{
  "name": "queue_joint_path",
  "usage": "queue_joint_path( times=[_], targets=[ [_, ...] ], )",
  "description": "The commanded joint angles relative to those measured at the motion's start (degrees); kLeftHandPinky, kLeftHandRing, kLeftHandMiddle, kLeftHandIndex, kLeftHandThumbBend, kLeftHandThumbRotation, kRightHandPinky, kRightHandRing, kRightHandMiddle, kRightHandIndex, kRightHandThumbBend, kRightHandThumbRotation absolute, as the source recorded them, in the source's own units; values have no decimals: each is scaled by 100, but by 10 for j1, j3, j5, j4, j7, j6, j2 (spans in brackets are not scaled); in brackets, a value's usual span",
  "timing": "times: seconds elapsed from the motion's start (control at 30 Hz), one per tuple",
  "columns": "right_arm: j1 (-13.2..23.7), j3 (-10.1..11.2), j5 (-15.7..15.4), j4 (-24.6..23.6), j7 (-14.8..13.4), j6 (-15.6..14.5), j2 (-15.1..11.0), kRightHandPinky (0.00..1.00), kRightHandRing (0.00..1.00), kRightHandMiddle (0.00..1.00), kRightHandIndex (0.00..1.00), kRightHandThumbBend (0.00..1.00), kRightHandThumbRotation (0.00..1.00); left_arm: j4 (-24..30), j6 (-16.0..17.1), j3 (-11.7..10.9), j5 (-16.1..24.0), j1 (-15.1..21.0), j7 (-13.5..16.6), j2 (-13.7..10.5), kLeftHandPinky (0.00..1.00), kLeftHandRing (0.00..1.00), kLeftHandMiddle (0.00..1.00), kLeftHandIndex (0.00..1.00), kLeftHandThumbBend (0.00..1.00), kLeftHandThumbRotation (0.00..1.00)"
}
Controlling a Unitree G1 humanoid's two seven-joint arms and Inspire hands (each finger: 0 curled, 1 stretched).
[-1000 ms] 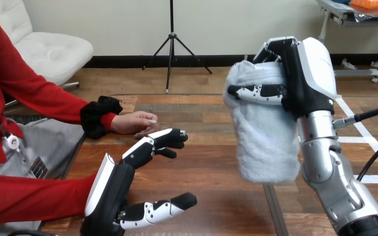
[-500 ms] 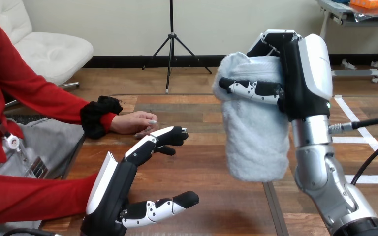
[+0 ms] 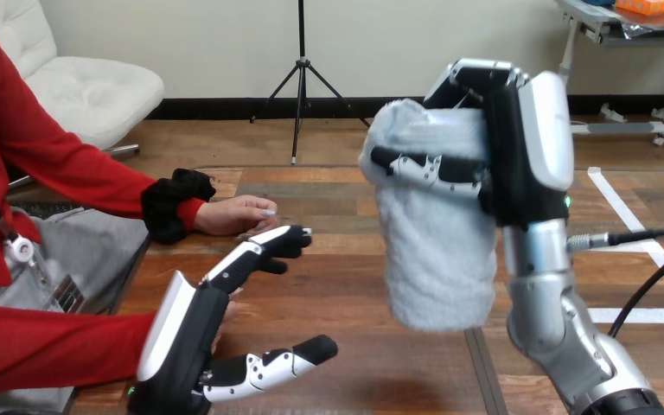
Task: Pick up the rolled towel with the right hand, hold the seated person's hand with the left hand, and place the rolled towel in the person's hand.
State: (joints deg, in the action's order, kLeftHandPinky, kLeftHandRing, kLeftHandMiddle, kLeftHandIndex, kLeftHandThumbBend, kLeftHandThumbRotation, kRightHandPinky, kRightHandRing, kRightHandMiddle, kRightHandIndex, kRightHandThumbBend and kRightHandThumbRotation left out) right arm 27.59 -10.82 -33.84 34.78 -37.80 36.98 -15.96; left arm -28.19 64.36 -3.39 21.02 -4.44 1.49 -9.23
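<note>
My right hand (image 3: 519, 147) is raised above the table's right half, its fingers and thumb curled round the upper end of the rolled towel (image 3: 437, 246), a pale fluffy roll hanging upright in the air. At the lower left my left hand (image 3: 192, 333) is open, fingers straight and pointing toward the table's middle, thumb spread below. The person's hand (image 3: 236, 214) lies palm down on the table at the left, just beyond my left fingertips, apart from them. A second arm of the person in a red sleeve (image 3: 52, 346) lies along the lower left edge beside my left hand.
The wooden table (image 3: 346, 285) stretches between my two hands and under the towel. The person sits at the left side.
My right hand has carried the towel leftward toward the table's middle. My left hand has straightened its fingers a little and shifted slightly left. The person's hand has stayed put.
</note>
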Motion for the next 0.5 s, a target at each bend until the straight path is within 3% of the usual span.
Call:
queue_joint_path(
  times=[0.0,0.13,0.47],
  targets=[
    [53,-1,-10,38,-33,38,1,15,18,22,24,86,0,40,-10,-14,14,14,23,-14,69,76,79,79,89,53],
    [61,-3,-8,69,-41,69,4,15,17,22,23,85,0,47,-16,-20,32,12,39,-23,69,76,79,79,89,53],
    [85,-19,-45,145,-98,116,3,15,17,22,23,86,0,65,-34,-30,66,7,65,-50,72,79,82,82,92,55]
  ],
)
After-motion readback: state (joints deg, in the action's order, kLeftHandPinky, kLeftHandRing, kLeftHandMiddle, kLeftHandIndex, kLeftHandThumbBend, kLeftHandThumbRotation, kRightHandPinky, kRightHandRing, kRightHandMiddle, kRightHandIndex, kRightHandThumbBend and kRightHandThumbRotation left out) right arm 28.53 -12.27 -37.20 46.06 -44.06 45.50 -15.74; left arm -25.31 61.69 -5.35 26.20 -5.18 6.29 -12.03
